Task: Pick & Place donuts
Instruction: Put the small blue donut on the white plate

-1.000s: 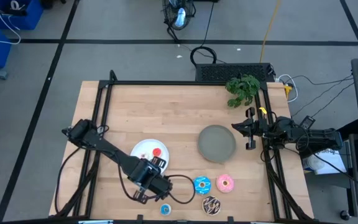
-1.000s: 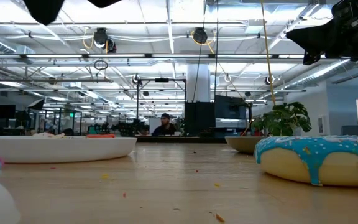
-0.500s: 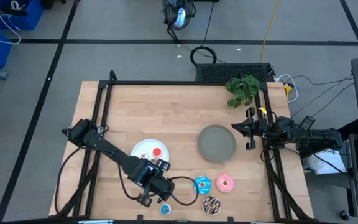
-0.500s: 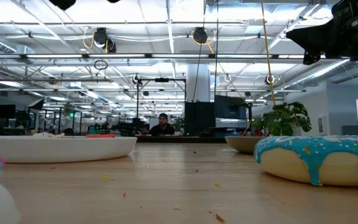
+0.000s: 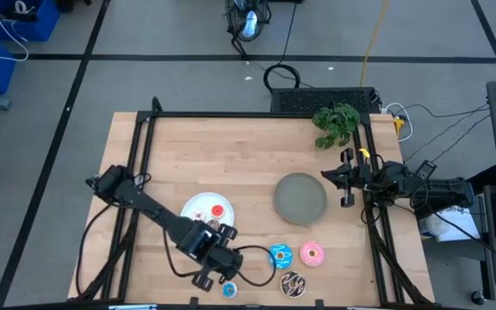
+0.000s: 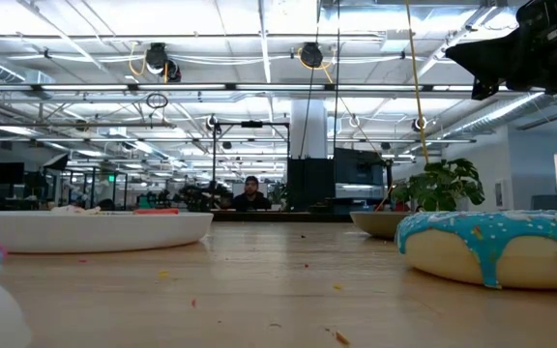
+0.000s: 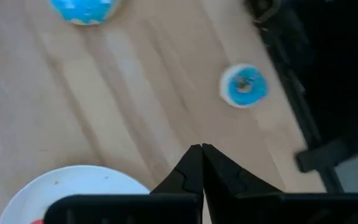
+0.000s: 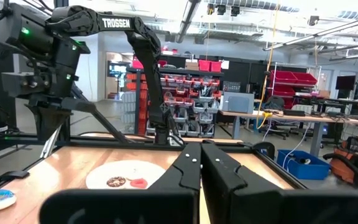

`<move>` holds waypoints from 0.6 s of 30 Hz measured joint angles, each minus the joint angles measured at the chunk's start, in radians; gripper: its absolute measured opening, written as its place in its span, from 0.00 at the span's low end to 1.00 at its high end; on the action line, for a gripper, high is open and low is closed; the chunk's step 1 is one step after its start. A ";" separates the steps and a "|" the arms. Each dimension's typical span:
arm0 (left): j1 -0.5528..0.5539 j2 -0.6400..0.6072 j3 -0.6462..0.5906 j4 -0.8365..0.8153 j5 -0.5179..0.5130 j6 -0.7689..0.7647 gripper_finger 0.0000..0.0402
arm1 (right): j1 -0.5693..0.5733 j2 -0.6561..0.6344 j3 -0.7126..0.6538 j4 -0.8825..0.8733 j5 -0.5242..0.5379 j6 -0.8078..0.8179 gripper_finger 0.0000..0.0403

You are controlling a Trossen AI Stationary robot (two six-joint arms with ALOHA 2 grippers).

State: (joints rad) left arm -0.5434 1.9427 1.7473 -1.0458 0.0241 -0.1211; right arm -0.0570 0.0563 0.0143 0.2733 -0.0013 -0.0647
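Note:
Above the table near its near edge, my left gripper (image 5: 220, 263) is shut and holds nothing. It hangs between the white plate (image 5: 195, 207) and the tiny blue donut (image 5: 228, 290). In the left wrist view the fingertips (image 7: 201, 149) point at bare wood, with the tiny blue donut (image 7: 244, 86) ahead. The red donut (image 5: 217, 211) and the brown donut (image 8: 115, 182) lie on the white plate. Flat on the table to the right are the blue sprinkled donut (image 5: 280, 255), the pink donut (image 5: 312, 253) and the chocolate donut (image 5: 293, 282). My right gripper (image 5: 344, 179) waits shut at the right edge.
The gray plate (image 5: 300, 198) sits right of centre, just left of my right gripper. A green plant (image 5: 336, 123) stands at the far right corner. A black frame rail (image 5: 231, 114) borders the table. Bare wood stretches across the far half.
My left gripper has moved from over the white plate's near rim toward the table's near edge, nearer to the tiny blue donut. The brown donut on the plate's near side has come into view from under the arm. The fingers stay shut.

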 joint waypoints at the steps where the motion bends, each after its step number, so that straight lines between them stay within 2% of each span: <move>1: 0.000 0.000 0.000 0.000 -0.020 -0.013 0.03 | 0.000 0.000 0.000 0.000 0.000 0.000 0.00; 5: 0.002 0.000 0.000 0.001 -0.051 -0.034 0.05 | 0.000 0.000 0.000 0.000 0.000 0.000 0.00; 11: 0.003 0.000 0.000 0.016 -0.051 0.021 0.01 | 0.000 0.000 0.000 0.000 0.000 0.000 0.00; 18: 0.021 0.000 0.000 0.182 -0.024 -0.056 0.05 | 0.000 0.000 0.000 0.000 0.000 0.000 0.00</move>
State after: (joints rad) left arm -0.5228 1.9430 1.7473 -0.8643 -0.0003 -0.1770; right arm -0.0573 0.0563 0.0142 0.2733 -0.0010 -0.0647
